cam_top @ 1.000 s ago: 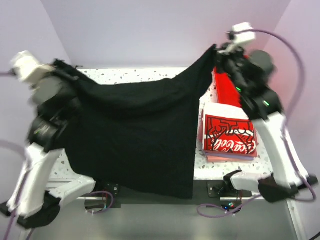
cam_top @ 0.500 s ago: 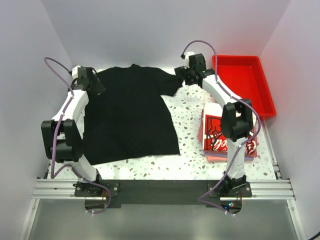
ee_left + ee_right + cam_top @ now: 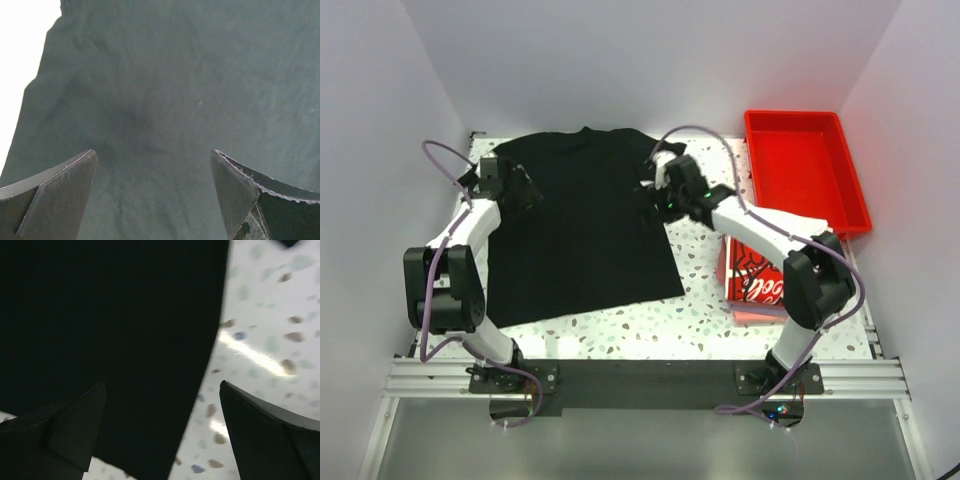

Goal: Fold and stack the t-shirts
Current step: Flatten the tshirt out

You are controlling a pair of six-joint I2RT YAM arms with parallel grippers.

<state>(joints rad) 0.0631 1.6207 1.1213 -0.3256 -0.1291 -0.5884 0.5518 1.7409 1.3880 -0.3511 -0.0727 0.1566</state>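
Note:
A plain black t-shirt (image 3: pixel 582 230) lies spread flat on the speckled table (image 3: pixel 700 250), neck toward the back. My left gripper (image 3: pixel 525 190) hovers over its left sleeve, open, with only black cloth (image 3: pixel 165 90) under the gap between my left gripper's (image 3: pixel 155 172) fingers. My right gripper (image 3: pixel 653 194) is open over the right side edge of the shirt's body; in its wrist view my right gripper (image 3: pixel 162 407) straddles the cloth's edge (image 3: pixel 115 340) and bare table (image 3: pixel 260 340). A folded stack with the white red-and-black print t-shirt (image 3: pixel 765 272) on top and pinkish ones (image 3: pixel 752 316) beneath lies at the right.
A red plastic tray (image 3: pixel 805 175) stands at the back right, just behind the folded stack. The right arm's elbow (image 3: pixel 817 282) hangs over that stack. Purple walls close in the left, back and right sides.
The black shirt, held up in the air by both grippers a second ago, now lies flat. Both grippers have let go and opened. The right gripper has moved nearer and left, over the side edge of the shirt's body.

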